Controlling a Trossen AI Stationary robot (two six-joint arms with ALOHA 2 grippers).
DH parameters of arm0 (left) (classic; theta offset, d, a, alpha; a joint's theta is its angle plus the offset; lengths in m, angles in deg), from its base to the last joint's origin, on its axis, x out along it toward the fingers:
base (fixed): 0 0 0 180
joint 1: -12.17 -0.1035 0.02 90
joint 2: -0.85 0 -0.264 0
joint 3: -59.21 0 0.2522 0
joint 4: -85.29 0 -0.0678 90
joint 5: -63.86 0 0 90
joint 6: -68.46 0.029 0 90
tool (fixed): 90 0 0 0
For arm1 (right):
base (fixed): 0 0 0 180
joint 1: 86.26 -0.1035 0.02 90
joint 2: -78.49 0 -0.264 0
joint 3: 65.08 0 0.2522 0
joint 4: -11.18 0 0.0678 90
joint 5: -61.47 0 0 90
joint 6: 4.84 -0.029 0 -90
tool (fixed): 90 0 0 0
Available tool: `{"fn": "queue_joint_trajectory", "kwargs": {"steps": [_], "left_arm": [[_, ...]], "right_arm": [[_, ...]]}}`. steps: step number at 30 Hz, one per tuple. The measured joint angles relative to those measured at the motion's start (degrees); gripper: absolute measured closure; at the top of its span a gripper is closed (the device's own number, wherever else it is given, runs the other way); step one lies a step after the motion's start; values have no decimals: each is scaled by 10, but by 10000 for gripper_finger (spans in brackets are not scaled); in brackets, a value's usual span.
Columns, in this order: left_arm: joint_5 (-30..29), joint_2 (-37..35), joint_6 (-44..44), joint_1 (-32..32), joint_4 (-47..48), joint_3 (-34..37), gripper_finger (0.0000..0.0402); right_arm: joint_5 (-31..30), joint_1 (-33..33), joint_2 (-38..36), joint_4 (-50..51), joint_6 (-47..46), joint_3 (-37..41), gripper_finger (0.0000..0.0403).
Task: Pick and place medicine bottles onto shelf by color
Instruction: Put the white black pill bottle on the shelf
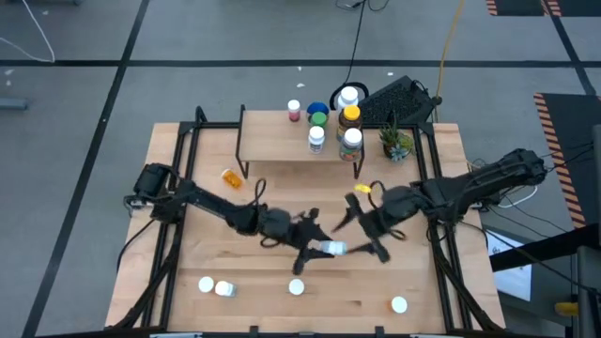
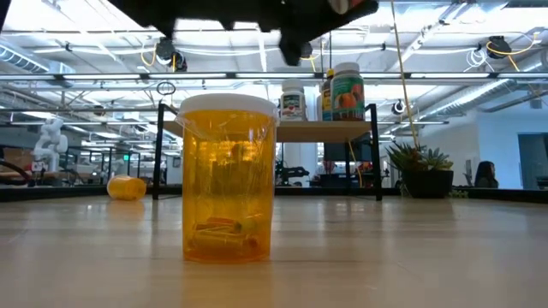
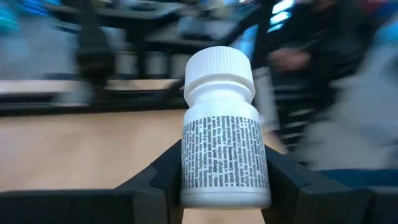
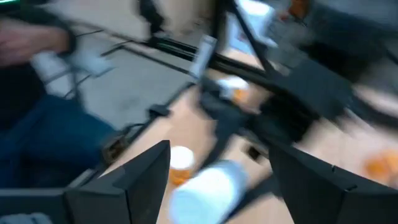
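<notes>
Well in front of the shelf (image 1: 310, 155), over mid-bench, the left pincer (image 1: 324, 249) is clamped on a white medicine bottle (image 3: 222, 149). The right pincer (image 1: 362, 230) hangs just beside it, fingers spread wide and empty.

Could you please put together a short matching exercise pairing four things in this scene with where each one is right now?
Things:
1. white bottle
2. orange bottle
3. plant
4. amber bottle

Places:
A. on the shelf
B. lying on the table, left of the shelf leg
C. between the left gripper's fingers
D. on the table at the shelf's right end

Pairs: 1-C, 2-B, 3-D, 4-A

The right gripper is open, next to the held bottle.
</notes>
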Motion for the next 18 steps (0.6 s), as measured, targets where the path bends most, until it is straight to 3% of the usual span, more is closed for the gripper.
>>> {"fn": "queue_joint_trajectory", "kwargs": {"steps": [3,7,13,16,18], "left_arm": [[133,0,-80,-29,-55,0,254],[208,0,-112,-34,-147,2,251],[228,-1,-128,-34,-179,2,246],[228,0,-130,-34,-176,2,246],[228,0,-130,-34,-173,2,245]], "right_arm": [[3,-45,-15,5,63,2,131],[-51,-108,-22,-75,164,40,134],[-227,-137,-4,-322,316,140,135],[-234,-129,-5,-375,313,151,135],[-206,-118,-4,-375,289,150,135]]}}
